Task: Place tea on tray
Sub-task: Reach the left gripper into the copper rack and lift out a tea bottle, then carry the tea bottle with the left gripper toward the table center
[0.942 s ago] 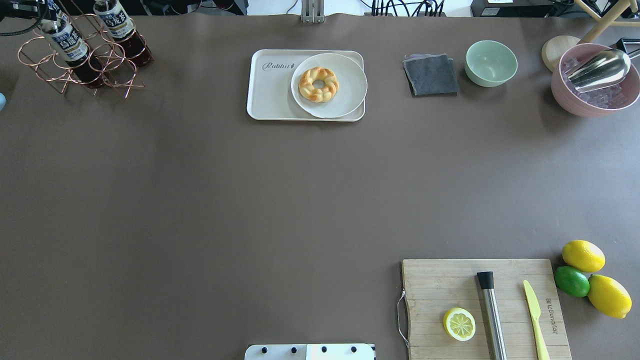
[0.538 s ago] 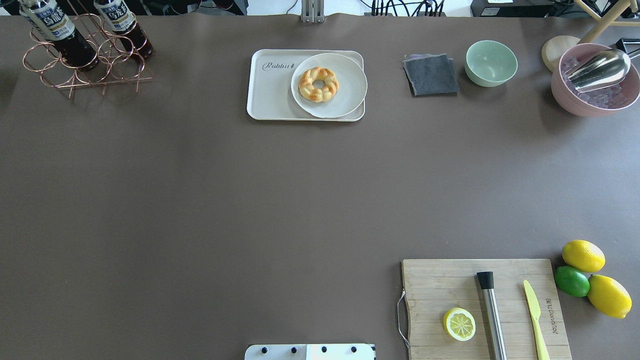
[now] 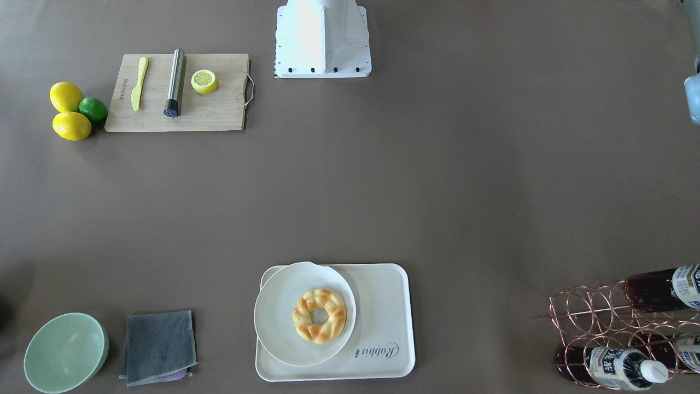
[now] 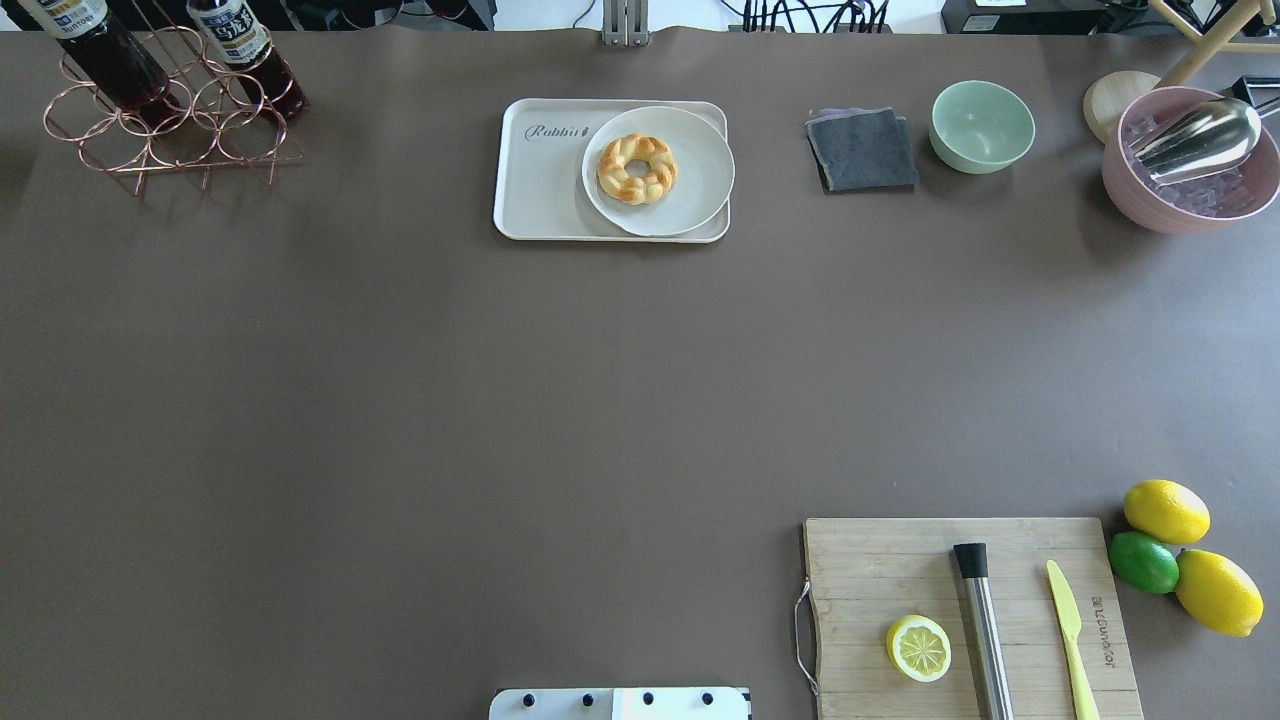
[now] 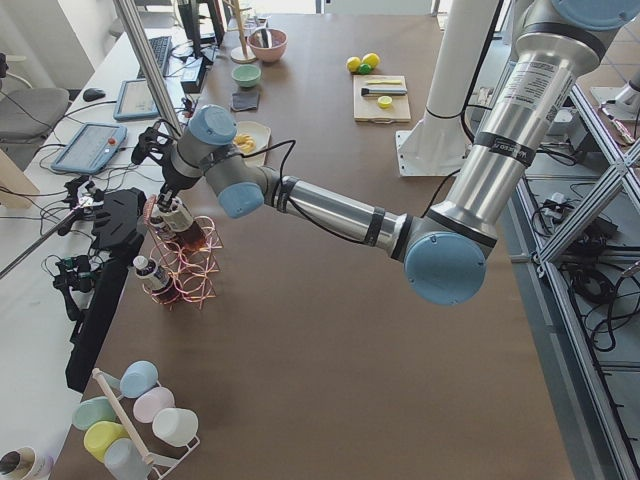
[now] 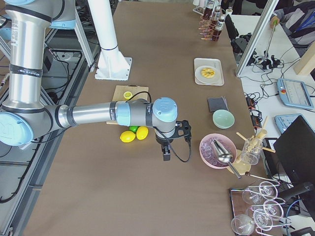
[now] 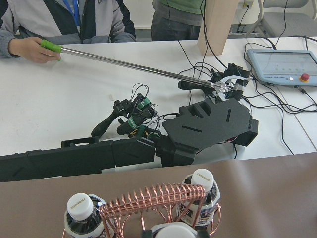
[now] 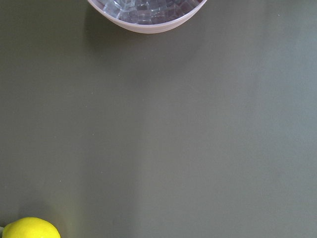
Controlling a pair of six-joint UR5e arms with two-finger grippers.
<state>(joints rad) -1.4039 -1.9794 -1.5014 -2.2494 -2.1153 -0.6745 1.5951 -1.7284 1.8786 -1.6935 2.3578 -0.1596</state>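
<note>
The tea is a small bottle of dark liquid with a white cap. My left gripper is shut on its neck and holds it partly lifted out of the copper wire rack at the table's far left corner. It also shows in the overhead view. Two more bottles stay in the rack. The cream tray with "Rabbit" lettering lies at the far middle, its left part bare. My right gripper hangs over the table between the lemons and the pink bowl; I cannot tell if it is open or shut.
A white plate with a doughnut covers the tray's right part. A grey cloth, green bowl and pink ice bowl stand to its right. A cutting board and lemons lie near right.
The held bottle has risen out of the rack and moved toward the overhead view's top left corner. The rack has shifted slightly and tipped back level.
</note>
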